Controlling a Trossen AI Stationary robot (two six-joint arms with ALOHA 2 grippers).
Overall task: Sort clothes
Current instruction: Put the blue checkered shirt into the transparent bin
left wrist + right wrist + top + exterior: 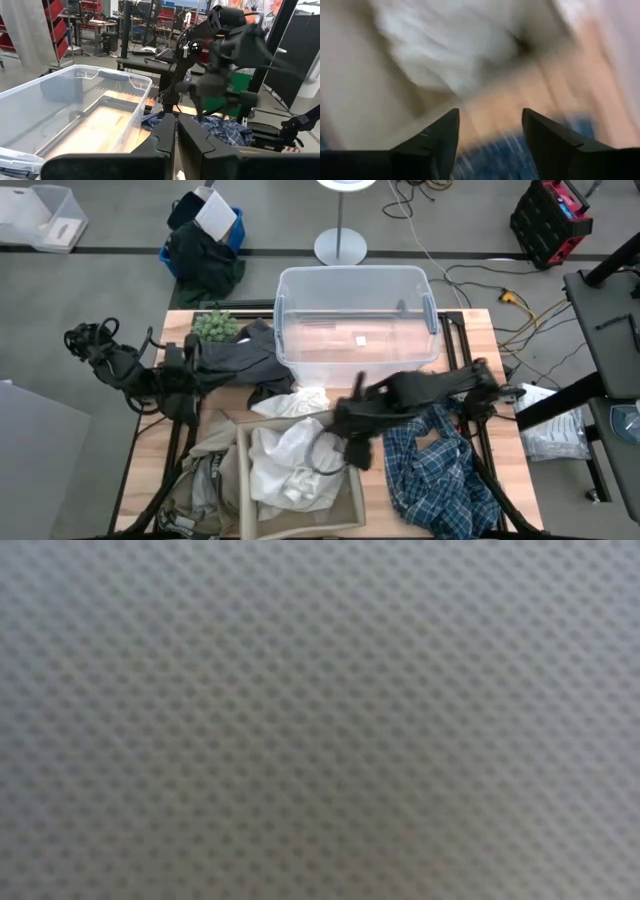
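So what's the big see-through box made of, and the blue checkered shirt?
The see-through box looks like clear, glossy hard plastic: the wooden table shows through its walls. The blue checkered shirt looks like soft woven cloth, probably cotton, since it lies crumpled in folds.

I can read no text, label, brand or number anywhere. The small white patch in my clear plastic bin [362,340] is too tiny to make out, and the white paper [216,216] on the floor bag shows no legible marks.
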